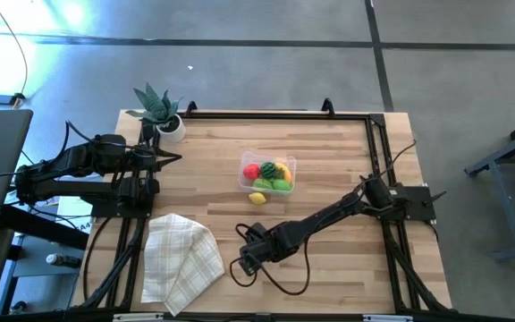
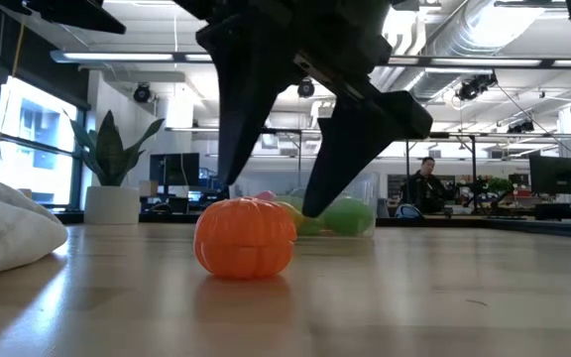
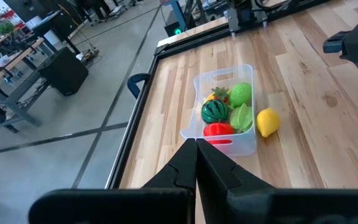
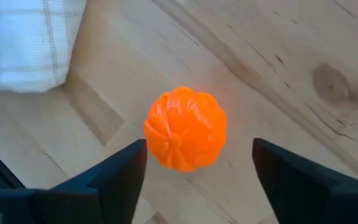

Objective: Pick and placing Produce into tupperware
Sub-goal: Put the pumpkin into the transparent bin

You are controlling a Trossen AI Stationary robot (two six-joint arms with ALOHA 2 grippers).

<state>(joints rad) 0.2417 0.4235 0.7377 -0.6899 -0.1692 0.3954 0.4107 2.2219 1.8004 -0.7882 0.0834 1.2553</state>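
Right end effector [image 4: 194,180] hangs over the orange toy fruit [image 4: 185,129] near the front of the surface [image 1: 329,152], fingers spread wide on either side and not touching it; best to lower until the tips straddle its middle, centre it between them, then close gently, since the round ribbed piece looks likely to roll. Beside it lies a checked cloth [image 1: 181,259]; farther back the clear container [image 1: 286,166] holds red and green pieces with a lemon [image 1: 257,199] just outside, left end effector [image 3: 196,163] waiting pinched together at the far left by a potted plant [image 1: 159,109]. Beyond is an open workshop with desks, monitors and a seated person [image 2: 426,186].
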